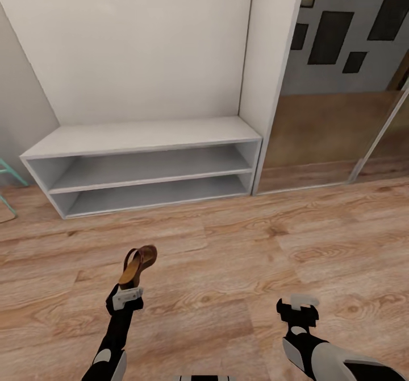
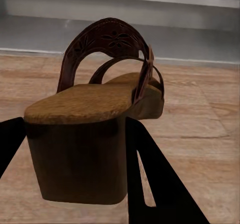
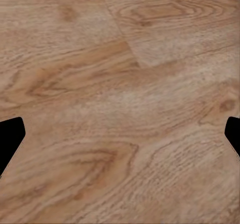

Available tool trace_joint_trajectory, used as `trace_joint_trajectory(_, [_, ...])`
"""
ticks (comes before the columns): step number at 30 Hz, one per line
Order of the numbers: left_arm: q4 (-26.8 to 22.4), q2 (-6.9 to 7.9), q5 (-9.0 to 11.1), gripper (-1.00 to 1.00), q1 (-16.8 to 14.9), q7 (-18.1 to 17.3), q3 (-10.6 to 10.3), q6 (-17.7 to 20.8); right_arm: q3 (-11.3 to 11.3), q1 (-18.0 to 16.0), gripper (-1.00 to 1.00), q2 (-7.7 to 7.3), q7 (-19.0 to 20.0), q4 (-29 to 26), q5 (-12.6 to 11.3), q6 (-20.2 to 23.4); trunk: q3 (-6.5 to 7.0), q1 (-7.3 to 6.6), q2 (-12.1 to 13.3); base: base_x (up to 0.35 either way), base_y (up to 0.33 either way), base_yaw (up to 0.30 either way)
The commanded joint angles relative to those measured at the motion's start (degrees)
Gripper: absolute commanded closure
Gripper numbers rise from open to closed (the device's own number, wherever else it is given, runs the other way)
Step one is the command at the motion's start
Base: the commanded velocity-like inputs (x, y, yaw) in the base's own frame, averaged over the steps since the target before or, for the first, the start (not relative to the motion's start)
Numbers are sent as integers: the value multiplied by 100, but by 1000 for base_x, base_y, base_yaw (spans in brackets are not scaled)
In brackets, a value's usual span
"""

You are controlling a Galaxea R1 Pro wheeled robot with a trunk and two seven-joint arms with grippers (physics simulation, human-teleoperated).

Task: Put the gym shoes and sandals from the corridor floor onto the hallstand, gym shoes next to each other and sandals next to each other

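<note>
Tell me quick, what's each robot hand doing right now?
Left gripper: closed on a brown sandal, gripped at its heel.
Right gripper: open, holding nothing, over the wood floor.

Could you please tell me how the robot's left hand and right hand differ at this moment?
The left hand is shut on a brown leather sandal, gripped at its heel, toe pointing towards the pale grey-white shoe rack. The right hand is open and holds nothing, with bare wood-plank floor beneath it. Both hang low over the floor, short of the rack.
</note>
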Motion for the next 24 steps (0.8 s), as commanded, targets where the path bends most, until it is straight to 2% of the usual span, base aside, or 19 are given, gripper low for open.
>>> trace_joint_trajectory(1, [0, 0, -1, 100, 0, 0, -3, 0, 0, 0, -100, -1, 0, 0, 0, 0, 0, 0, 0, 304, -129, -12])
trace_joint_trajectory(10, [5, 0, -6, 100, 0, 4, -169, 0, 0, 0, -100, 7, 0, 0, 0, 0, -1, 0, 0, 262, -202, -4])
trace_joint_trajectory(17, [5, 0, -7, 100, 0, 5, -197, 0, 0, 0, -100, 9, 0, 0, 0, 0, -1, 0, 0, 58, -324, -35])
trace_joint_trajectory(24, [7, 0, -7, 100, 0, 6, -198, 0, 0, 0, -100, 35, 0, 4, 0, 0, -1, 0, 0, 10, -344, -212])
